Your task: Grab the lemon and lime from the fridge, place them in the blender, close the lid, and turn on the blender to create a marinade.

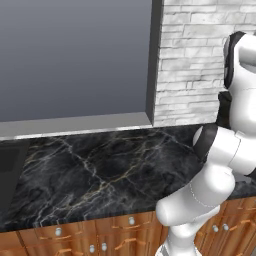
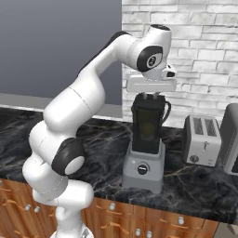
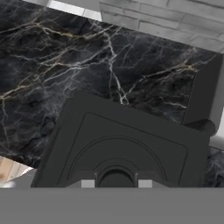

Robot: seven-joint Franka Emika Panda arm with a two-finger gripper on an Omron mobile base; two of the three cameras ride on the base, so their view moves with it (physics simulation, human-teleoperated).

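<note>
On the black veined marble counter (image 2: 195, 190), against the white brick wall (image 2: 204, 42), stands the blender (image 2: 145, 153), a light grey boxy base with a round black knob under a tall smoky-dark jar, and its flat black squarish lid (image 3: 120, 148) sits on top. Directly above it hangs the two-finger gripper (image 2: 149, 95), jaws apart, seemingly right at the lid's centre knob; whether it pinches that knob I cannot tell. The risk, I judge: a lid seated crooked could pop off once the motor runs, or a careless lift could drag it up again. A yellowish glow shows inside the jar. I count one blender, one lid, one silver two-slot toaster (image 2: 201, 141).
</note>
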